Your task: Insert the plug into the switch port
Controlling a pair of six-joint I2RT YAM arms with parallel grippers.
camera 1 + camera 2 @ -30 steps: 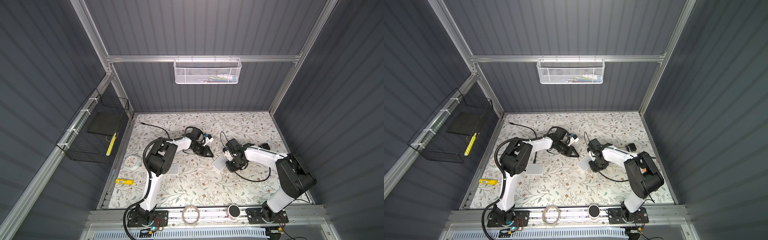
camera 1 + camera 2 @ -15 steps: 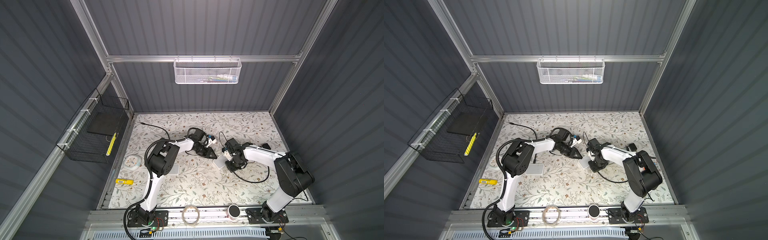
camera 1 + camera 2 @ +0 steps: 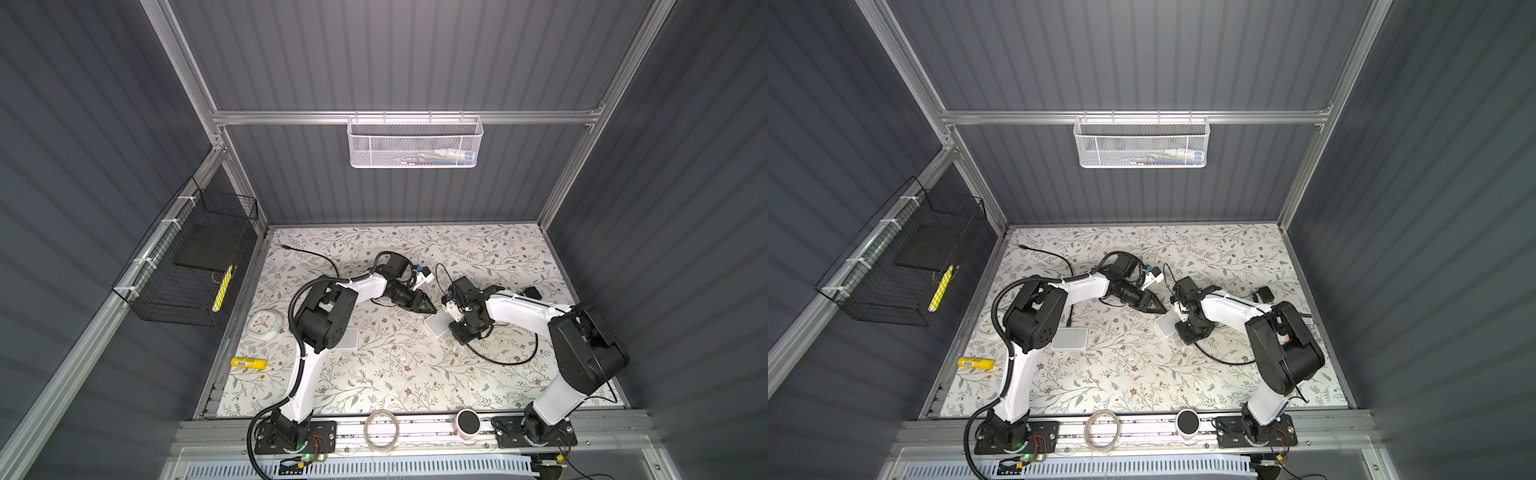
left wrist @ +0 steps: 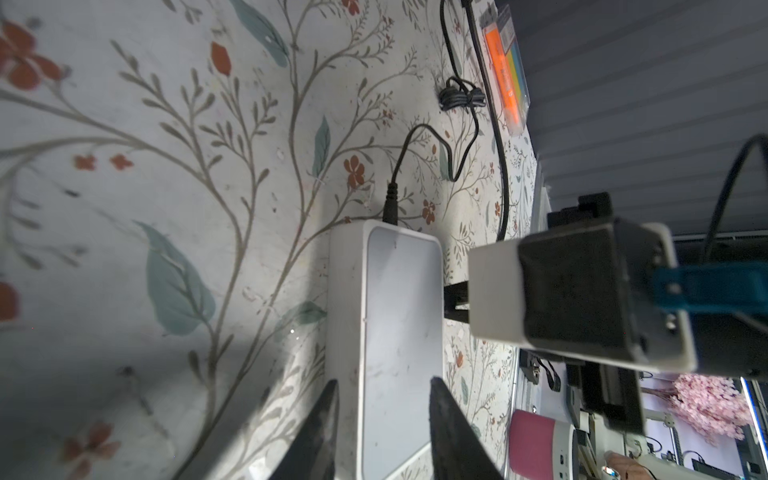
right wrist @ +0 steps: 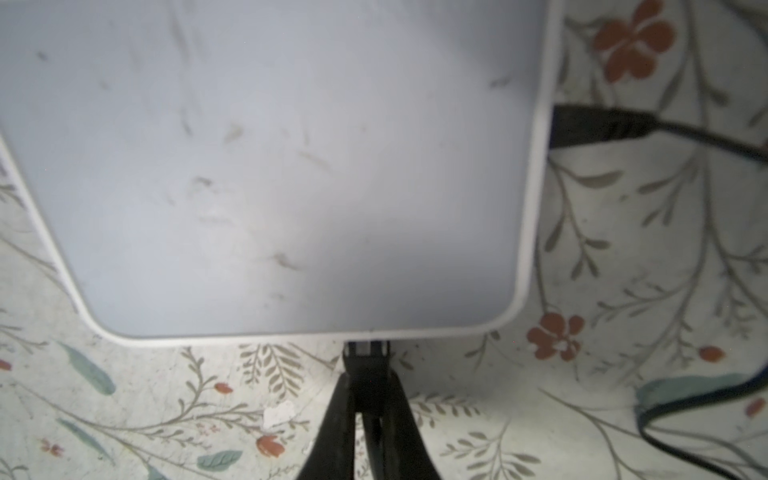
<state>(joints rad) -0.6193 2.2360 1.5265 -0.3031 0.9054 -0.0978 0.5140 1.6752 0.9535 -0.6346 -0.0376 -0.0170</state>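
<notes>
Floral tabletop (image 3: 374, 374) is seen under both arms, with the white switch (image 3: 436, 326) lying flat near its middle. Within the last second the left gripper (image 4: 382, 384) has been brought up to the switch and its fingers spread over one end, probably to brace it. The plug (image 5: 366, 352) is pinched in the right gripper (image 5: 368, 386), held low, touching the switch's edge. Seating cannot be judged.
</notes>
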